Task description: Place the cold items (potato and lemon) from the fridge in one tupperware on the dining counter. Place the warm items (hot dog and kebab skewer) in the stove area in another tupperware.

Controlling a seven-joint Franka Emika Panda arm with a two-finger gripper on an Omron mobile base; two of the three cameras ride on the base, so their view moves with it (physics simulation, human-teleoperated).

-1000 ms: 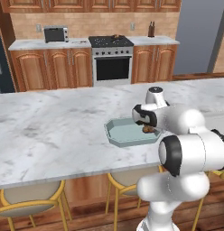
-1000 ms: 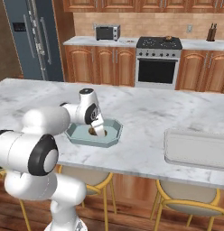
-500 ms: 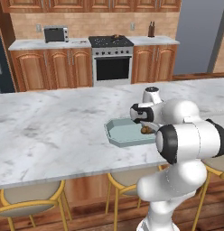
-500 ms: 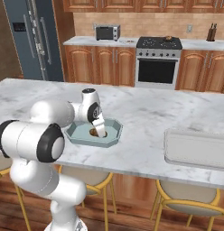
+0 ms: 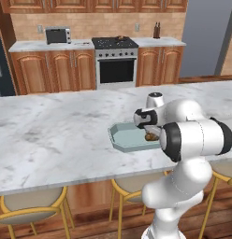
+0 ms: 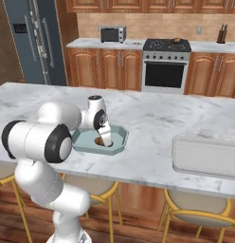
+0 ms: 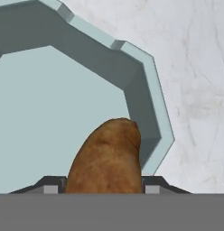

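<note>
Elbow risen and moved slightly forward, arm folded low over tupperware (image 6: 120, 137); fingers (image 7: 50, 186) holding potato (image 7: 107, 158) inside

No readable text (labels, brands, numbers) on anything.

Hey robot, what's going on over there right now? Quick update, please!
Gripper low inside the teal tupperware, fingers either side of the potato. Grip or release: cannot tell. Second tupperware waiting on the counter. Nothing in the way.
</note>
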